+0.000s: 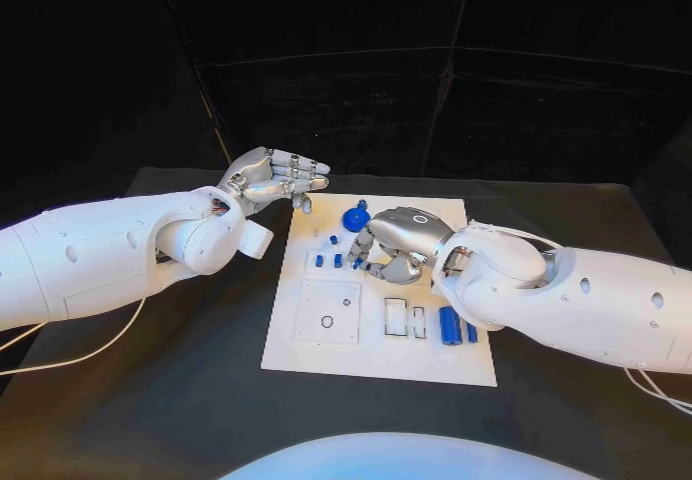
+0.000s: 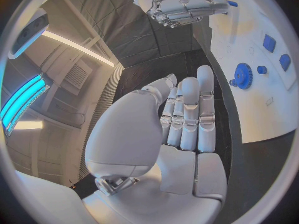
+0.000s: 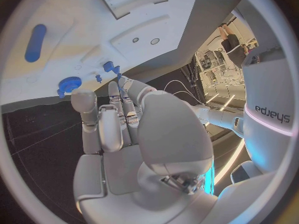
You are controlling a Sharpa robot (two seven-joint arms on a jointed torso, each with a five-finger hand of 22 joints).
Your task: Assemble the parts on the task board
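The white task board [image 1: 378, 352] lies mid-table. My right hand [image 1: 392, 240] hangs over its far half, fingers bent down to the plate. In the right wrist view its fingertips [image 3: 122, 80] touch a small blue part [image 3: 110, 66]; the thumb's tip meets it too, but I cannot tell whether the part is held. A blue gear [image 1: 355, 217] [image 3: 69, 84] [image 2: 241, 75] sits just beyond that hand. My left hand [image 1: 274, 178] [image 2: 187, 114] hovers off the board's far left corner with its fingers side by side and nothing in it. Two small blue parts [image 1: 329, 260] lie left of the right hand.
Two blue cylinders [image 1: 459, 327] lie at the board's near right, one of them a cylinder [image 3: 35, 42] in the right wrist view. White blocks [image 1: 404, 317] and a square plate [image 1: 329, 312] sit on the near half. Black table [image 1: 159, 400] surrounds the board.
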